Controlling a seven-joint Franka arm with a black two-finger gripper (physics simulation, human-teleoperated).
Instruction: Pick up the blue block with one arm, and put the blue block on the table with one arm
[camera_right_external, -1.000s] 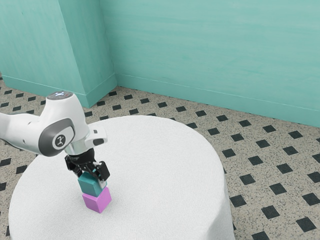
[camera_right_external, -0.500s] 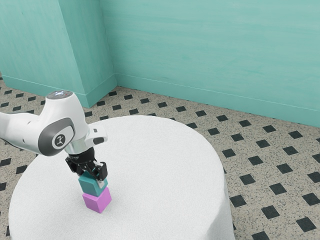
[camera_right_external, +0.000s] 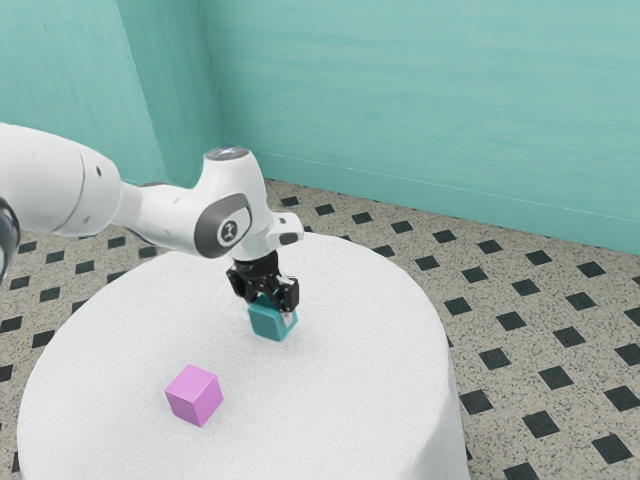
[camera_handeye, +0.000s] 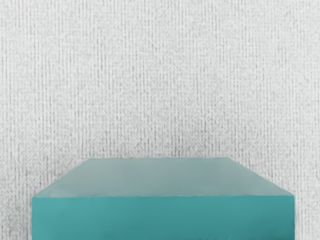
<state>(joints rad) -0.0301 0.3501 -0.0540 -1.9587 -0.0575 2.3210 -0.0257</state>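
In the exterior view my gripper (camera_right_external: 272, 301) points down over the round white table (camera_right_external: 350, 370), shut on the blue block (camera_right_external: 268, 321), which looks teal. The block's upper part sits between the fingers, and its lower part shows beneath them. Whether its underside touches the tablecloth I cannot tell. The blue block (camera_handeye: 162, 215) lies along the wrist view's lower edge, its top face and one side showing against the white cloth (camera_handeye: 160, 75).
A pink-purple block (camera_right_external: 194, 396) rests on the table, apart from the blue one, nearer the exterior view's lower left. Beyond the table are a patterned floor (camera_right_external: 520, 320) and a green wall (camera_right_external: 420, 100).
The blue block has left the top of the purple block and moved with my gripper toward the exterior view's right and up the picture. The purple block has stayed where it was.
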